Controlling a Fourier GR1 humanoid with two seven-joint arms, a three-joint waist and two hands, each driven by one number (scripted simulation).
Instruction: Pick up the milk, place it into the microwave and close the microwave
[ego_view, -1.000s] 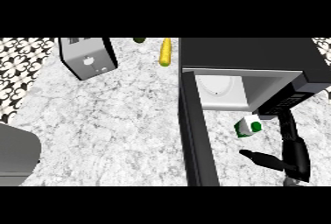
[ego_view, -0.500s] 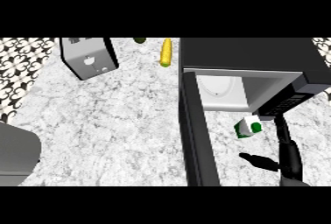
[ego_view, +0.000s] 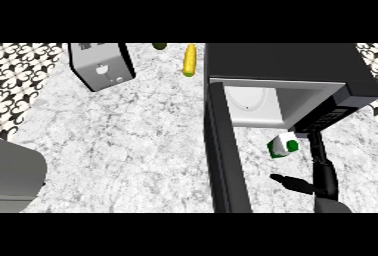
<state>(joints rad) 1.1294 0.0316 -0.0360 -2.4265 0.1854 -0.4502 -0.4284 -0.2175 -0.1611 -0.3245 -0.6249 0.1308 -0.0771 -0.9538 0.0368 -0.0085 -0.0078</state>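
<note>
Our right hand (ego_view: 319, 170) sits low at the right of the head view, just to the right of the milk carton (ego_view: 283, 147). Its fingers run straight up toward the microwave's control panel, and the thumb sticks out to the left, below the carton. The hand is released and grasping nothing. Fingers and carton look very close, but we cannot tell whether they touch. Our left hand does not show.

The milk carton, white with green markings, stands on the counter (ego_view: 118, 145) in front of the microwave (ego_view: 284, 67), just outside the open cavity and a little to the right of its white interior. The microwave door (ego_view: 224, 150) is swung wide open and reaches toward us as a long dark bar left of the carton.

We judge that we are in the first step, the approach to the pick-up: the milk is not yet held and not yet inside. The next move calls for bringing the fingers and thumb round the carton's sides, closing on it, then lifting it over the sill into the cavity. After that the door must be swung shut, and it lies on the far side of the carton from our hand.
</note>
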